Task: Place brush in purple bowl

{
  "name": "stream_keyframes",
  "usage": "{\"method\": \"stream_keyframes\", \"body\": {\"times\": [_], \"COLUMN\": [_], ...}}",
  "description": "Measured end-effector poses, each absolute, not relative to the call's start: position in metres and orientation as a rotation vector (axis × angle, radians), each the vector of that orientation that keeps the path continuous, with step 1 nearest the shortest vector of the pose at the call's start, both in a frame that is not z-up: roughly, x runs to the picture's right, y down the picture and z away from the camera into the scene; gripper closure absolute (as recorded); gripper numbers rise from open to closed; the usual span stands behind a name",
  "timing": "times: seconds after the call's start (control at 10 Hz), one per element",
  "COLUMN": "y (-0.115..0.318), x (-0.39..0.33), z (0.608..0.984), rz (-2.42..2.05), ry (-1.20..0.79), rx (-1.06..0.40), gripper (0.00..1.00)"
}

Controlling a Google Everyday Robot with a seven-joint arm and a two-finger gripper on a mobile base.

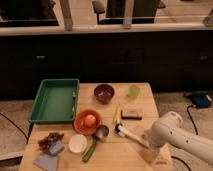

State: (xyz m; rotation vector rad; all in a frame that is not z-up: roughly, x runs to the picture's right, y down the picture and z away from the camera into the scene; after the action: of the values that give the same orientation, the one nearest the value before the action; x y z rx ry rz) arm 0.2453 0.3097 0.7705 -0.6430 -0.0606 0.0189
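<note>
Gripper (150,149) hangs low over the table's (146,106) right front corner, under the white arm (its grip cannot be told). Far left lies a green tray (54,100). The purple bowl (104,92) sits mid-table at the back, and the brush (131,136) lies flat nearer the front, its handle reaching toward the gripper.
</note>
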Motion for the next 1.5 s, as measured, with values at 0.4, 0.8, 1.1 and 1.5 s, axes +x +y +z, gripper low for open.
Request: {"method": "stream_keyframes", "body": {"times": [0.4,0.8,1.1,1.5], "y": [0.3120,0.3138,0.3153,0.3174], "x": [0.2456,0.2460,0.2465,0.2464], "z": [0.7736,0.7753,0.7766,0.7776], "rz": [0.022,0.023,0.023,0.022], "ry": [-0.070,-0.079,-0.088,-0.100], "rx": [-0.643,-0.643,-0.642,-0.642], "gripper": [0.20,0.20,0.20,0.20]}}
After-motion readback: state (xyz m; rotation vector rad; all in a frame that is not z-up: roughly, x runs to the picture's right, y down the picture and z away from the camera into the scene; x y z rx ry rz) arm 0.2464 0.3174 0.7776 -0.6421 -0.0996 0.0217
